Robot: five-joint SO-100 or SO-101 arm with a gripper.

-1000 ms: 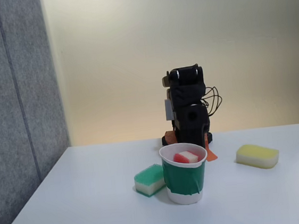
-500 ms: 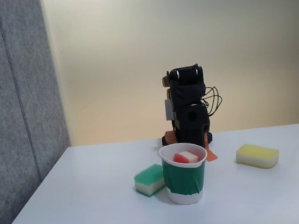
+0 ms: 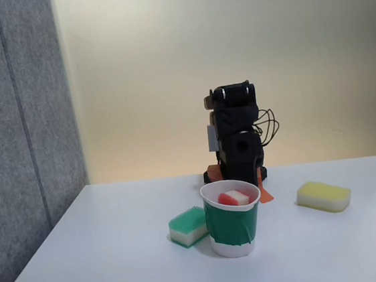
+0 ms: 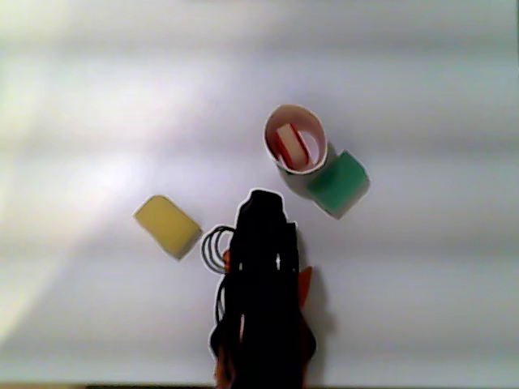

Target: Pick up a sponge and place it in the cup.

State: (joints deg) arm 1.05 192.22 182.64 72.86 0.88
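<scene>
Sponge (image 3: pixel 233 197) sits inside the cup (image 3: pixel 233 227) on the worktop (image 3: pixel 119 256), so we think the job is done and the next move only calls for resting. We see the arm (image 3: pixel 236 136) folded up behind the cup, and we cannot tell if its fingers are wide or narrow. Green sponge (image 3: pixel 188 226) touches the cup, yellow sponge (image 3: pixel 323 196) lies well apart, and nothing blocks the way.
</scene>
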